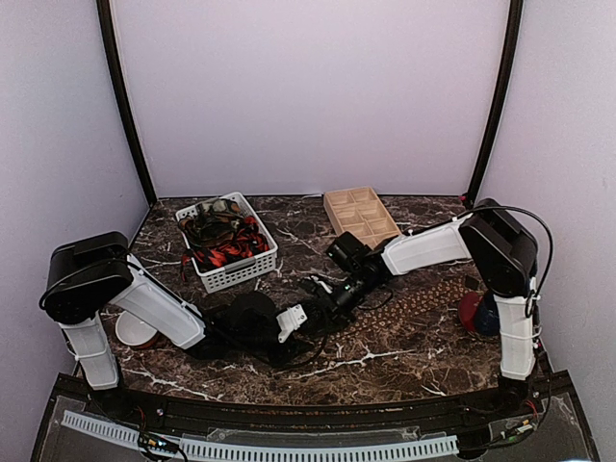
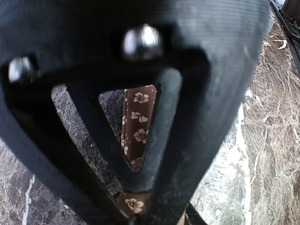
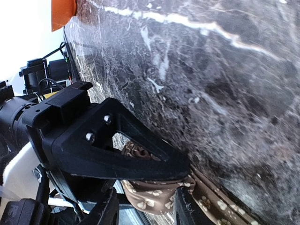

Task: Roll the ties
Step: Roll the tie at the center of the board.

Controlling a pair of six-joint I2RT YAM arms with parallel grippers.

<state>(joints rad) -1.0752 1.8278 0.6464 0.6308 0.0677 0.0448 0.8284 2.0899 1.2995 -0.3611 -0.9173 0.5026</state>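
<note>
Neckties in red and black [image 1: 231, 252] lie heaped in a white slotted plastic basket [image 1: 238, 275] at about 10 o'clock on the dark brown marble-patterned tabletop [image 1: 404, 342]. Some duller, darker fabric sits at the basket's far end. A shallow pale wooden tray [image 1: 362, 214], divided into small compartments, sits at about 12 o'clock, near the basket but apart from it. Both arms reach in to the middle of the table and their claws meet there. The brown necktie with small tan flower-like dots [image 3: 154, 197] is at that spot, partly rolled. The left gripper [image 1: 308, 316] is clamped on the roll, and the fabric shows through the triangular window of its black finger in both wrist views. The right gripper [image 3: 147, 212] has its two fingers apart, one on each side of a fold of the same tie. From the top view, what looks like the tie's dotted length trails over the marble toward 3 o'clock. A round red and dark blue object [image 1: 478, 313] sits at 3 o'clock, against the right arm's white upright link. A white round dish with an orange-red edge [image 1: 133, 332] lies at 8 o'clock, half hidden by the left arm.
</note>
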